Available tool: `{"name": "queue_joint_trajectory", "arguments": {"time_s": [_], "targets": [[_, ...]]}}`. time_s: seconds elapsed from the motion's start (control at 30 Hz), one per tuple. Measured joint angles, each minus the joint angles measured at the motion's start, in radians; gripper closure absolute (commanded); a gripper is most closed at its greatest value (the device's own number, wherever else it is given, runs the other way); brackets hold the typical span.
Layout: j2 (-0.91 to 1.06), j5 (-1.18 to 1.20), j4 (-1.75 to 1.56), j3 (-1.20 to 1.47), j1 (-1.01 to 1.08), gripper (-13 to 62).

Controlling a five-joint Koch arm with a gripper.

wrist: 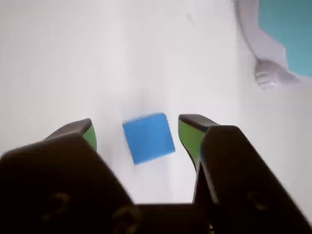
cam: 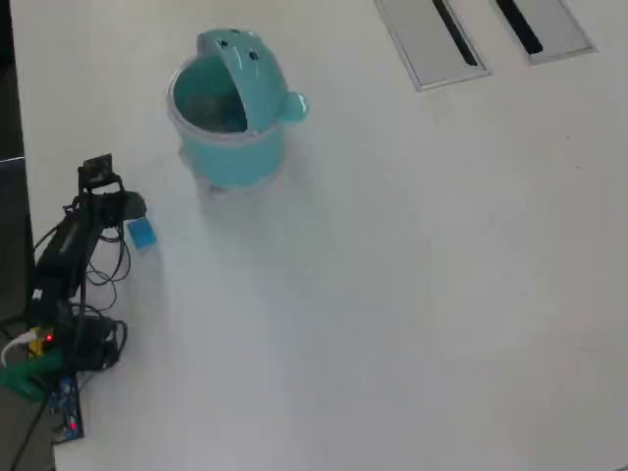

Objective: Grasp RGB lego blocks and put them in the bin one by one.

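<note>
right now the blue block lies on the white table, turned a little askew between the two green-padded fingertips of the gripper. the claw is spread wider than the block, gripping nothing, with a gap showing on each side. since the block sits crooked to the pads, closing may catch a corner, twist it or squirt it out forward; the gap at 3 o'clock looks smaller, so that pad would likely touch first and shove the block sideways. in the overhead view the block is near the table's edge, at about 7 o'clock from the bin, which stands open with its lid tipped back. nothing lies on the path between them. two grey slotted panels sit far off at 2 o'clock, out of the way. no red or green block is visible.
</note>
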Motion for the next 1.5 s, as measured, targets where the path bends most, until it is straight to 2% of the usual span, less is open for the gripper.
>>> {"name": "queue_joint_trajectory", "arguments": {"time_s": [0.7,0.87,1.1,1.3,1.5], "targets": [[-0.149,-0.017,-0.173,0.098,0.020,16.5],[-0.150,-0.061,-0.186,0.133,0.054,21.1],[-0.150,-0.083,-0.187,0.146,0.071,36.3],[-0.127,-0.083,-0.198,0.149,0.074,36.9],[-0.005,-0.081,-0.199,0.149,0.092,39.0]]}}
